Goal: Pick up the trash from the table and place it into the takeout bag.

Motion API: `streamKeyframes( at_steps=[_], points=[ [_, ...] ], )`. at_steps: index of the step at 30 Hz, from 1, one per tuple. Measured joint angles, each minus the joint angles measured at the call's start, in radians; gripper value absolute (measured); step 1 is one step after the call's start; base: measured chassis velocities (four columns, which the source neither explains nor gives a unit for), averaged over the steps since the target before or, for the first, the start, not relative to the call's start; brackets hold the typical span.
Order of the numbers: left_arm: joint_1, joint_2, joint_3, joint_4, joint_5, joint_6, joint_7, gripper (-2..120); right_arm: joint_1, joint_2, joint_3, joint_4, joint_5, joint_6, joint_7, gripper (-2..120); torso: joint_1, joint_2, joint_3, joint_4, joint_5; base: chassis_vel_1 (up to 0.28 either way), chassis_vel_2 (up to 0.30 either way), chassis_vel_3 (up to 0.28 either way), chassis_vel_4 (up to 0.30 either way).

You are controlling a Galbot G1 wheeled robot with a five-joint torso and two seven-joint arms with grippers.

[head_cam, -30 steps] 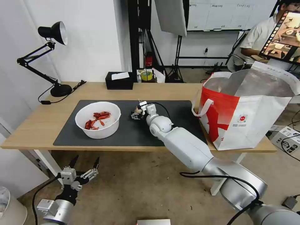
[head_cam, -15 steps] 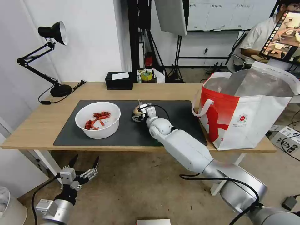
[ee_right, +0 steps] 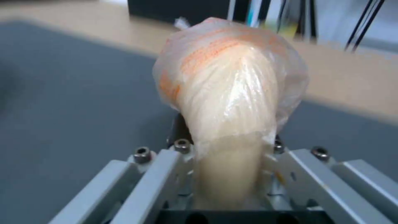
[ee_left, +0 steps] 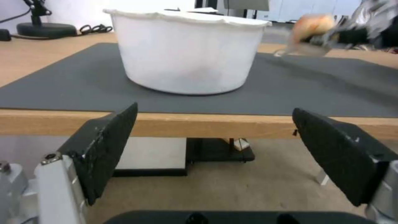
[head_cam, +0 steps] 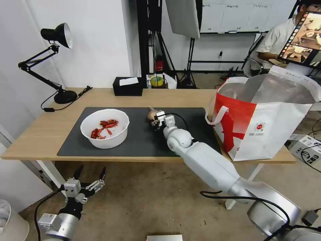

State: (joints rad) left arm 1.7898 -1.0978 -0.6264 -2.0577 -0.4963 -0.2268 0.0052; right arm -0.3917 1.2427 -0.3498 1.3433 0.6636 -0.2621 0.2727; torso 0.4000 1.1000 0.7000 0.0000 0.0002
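My right gripper [head_cam: 155,121] is shut on the small knotted clear bag of beige stuff [head_cam: 151,114], holding it just above the dark grey mat [head_cam: 140,142] near the mat's middle. The right wrist view has the bag [ee_right: 232,84] pinched between the fingers [ee_right: 182,149]. A white bowl [head_cam: 107,142] of red shells [head_cam: 104,127] sits on the mat's left part. The takeout bag [head_cam: 267,130] stands open at the table's [head_cam: 36,134] right end. My left gripper [head_cam: 89,174] is open in front of the table's front edge, facing the bowl [ee_left: 186,56].
A black tissue box [head_cam: 127,86] and a tape roll [head_cam: 156,81] sit at the table's back edge. A black desk lamp [head_cam: 55,40] stands at the back left. The mat between the bowl and the takeout bag is under my right arm.
My right gripper has moved to the right and slightly back with the knotted bag, lifting it off the mat. The left arm has stayed put.
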Motion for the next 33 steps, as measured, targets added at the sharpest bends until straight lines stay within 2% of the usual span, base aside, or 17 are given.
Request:
streamKeyframes(
  at_steps=[1,4,6,7,8,11,14,16,18,20,21,24,28,33],
  points=[
    [0.0,0.0,0.0,0.0,0.0,0.0,0.0,100,0.0,0.0,0.0,0.0,0.0,0.0,0.0,14,0.0,0.0,0.0,0.0,0.0,0.0,0.0,0.0,0.0],
    [0.0,0.0,0.002,-0.004,0.003,0.0,0.0,100,-0.051,-0.069,0.041,0.129,-0.104,0.1,-0.007,8,0.0,0.0,0.0,-0.0001,0.0,0.0,0.0,0.0,0.0],
    [0.0,-0.001,0.003,-0.004,0.005,0.0,0.0,100,-0.066,-0.085,0.053,0.16,-0.134,0.126,-0.007,8,0.0,0.0,0.0,0.0,0.0,0.0,0.0,0.0,0.0],
    [0.0,-0.002,0.005,-0.005,0.008,0.0,-0.002,100,-0.101,-0.115,0.084,0.225,-0.193,0.169,-0.003,8,0.0,0.0,0.0,0.0001,0.0,0.0,0.0,0.0,0.0],
    [0.0,-0.002,0.005,-0.005,0.008,0.0,-0.002,100,-0.101,-0.115,0.084,0.225,-0.193,0.169,-0.003,8,0.0,0.0,0.0,0.0001,0.0,0.0,0.0,0.0,0.0],
    [0.006,-0.003,0.009,-0.016,0.014,0.0,-0.001,100,-0.185,-0.189,0.156,0.391,-0.278,0.202,0.039,8,0.0,0.0,0.0,-0.0002,0.0003,0.0,0.0,0.0,0.0],
    [0.008,-0.002,0.009,-0.02,0.015,0.0,-0.002,100,-0.213,-0.221,0.189,0.454,-0.291,0.2,0.057,8,0.0,0.0,0.0,-0.0001,0.0004,0.0,0.0,0.0,0.0],
    [0.011,-0.001,0.009,-0.022,0.018,0.0,-0.003,100,-0.255,-0.301,0.279,0.572,-0.29,0.163,0.111,8,0.0,0.0,0.0,-0.0002,-0.0001,0.0,0.0,0.0,0.0],
    [0.011,-0.001,0.011,-0.022,0.019,0.0,-0.003,100,-0.261,-0.323,0.3,0.596,-0.283,0.152,0.127,8,0.0,0.0,0.0,-0.0002,0.0003,0.0,0.0,0.0,0.0],
    [0.011,-0.004,0.02,-0.027,0.026,0.0,-0.003,100,-0.275,-0.399,0.369,0.667,-0.244,0.1,0.195,8,0.0,0.0,0.0,-0.0002,-0.0001,0.0,0.0,0.0,0.0],
    [0.011,-0.004,0.02,-0.027,0.026,0.0,-0.003,100,-0.275,-0.399,0.369,0.667,-0.244,0.1,0.195,8,0.0,0.0,0.0,-0.0002,-0.0001,0.0,0.0,0.0,0.0],
    [0.01,-0.006,0.03,-0.033,0.031,0.0,-0.003,100,-0.293,-0.464,0.435,0.719,-0.186,0.026,0.273,8,0.0,0.0,0.0,-0.0001,-0.0001,0.0,0.0,0.0,0.0],
    [0.009,-0.005,0.034,-0.038,0.033,0.003,-0.003,100,-0.313,-0.499,0.49,0.725,-0.143,-0.018,0.335,7,0.0,0.0,0.0,-0.0001,0.0001,0.0,0.0,0.0,0.0],
    [0.01,-0.003,0.035,-0.042,0.033,0.004,-0.003,100,-0.325,-0.513,0.512,0.724,-0.109,-0.038,0.383,7,0.0,0.0,0.0,-0.0001,0.0,0.0,0.0,0.0,0.0]
  ],
)
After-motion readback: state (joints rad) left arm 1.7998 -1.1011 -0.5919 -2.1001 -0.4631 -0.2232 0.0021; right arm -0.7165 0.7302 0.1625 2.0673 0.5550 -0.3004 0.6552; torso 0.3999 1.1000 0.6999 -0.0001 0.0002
